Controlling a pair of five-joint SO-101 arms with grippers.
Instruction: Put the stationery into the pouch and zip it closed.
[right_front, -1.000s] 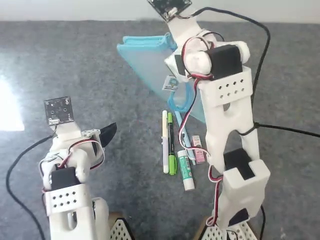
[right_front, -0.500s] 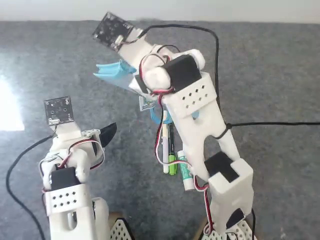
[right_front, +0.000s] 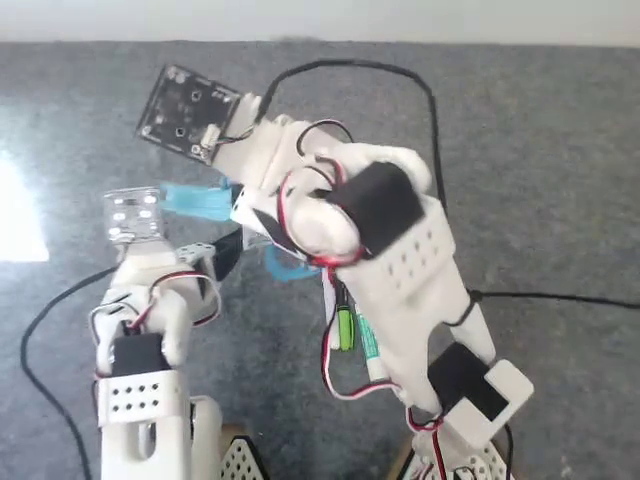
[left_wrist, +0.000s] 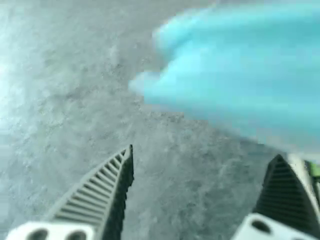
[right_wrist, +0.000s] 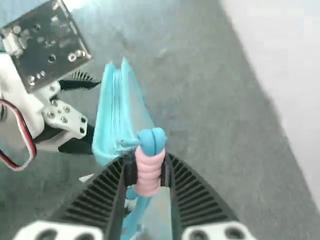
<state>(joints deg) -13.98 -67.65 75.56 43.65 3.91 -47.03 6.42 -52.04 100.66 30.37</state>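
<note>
A grey speckled counter fills the scene, with a pale wall strip along its far edge and a black cable looping across it.

The right arm stretches from the near right corner across toward the left arm. The right end effector is clenched on the pink and blue coiled pull of the pouch. The pale blue pouch hangs from that grip edge-on, its mouth seam turned toward the wrist camera. I cannot tell whether its lower edge touches the counter.

The left arm stands at the near left. The left end effector is released, its two ribbed jaws spread wide over bare counter. The pouch sits just beyond them, not between them, and nothing touches the fingers.

In the high view the pouch shows as a blue sliver between the two arms' wrists. A green marker and a glue stick lie side by side on the counter under the right arm, outside the pouch and partly hidden.
</note>
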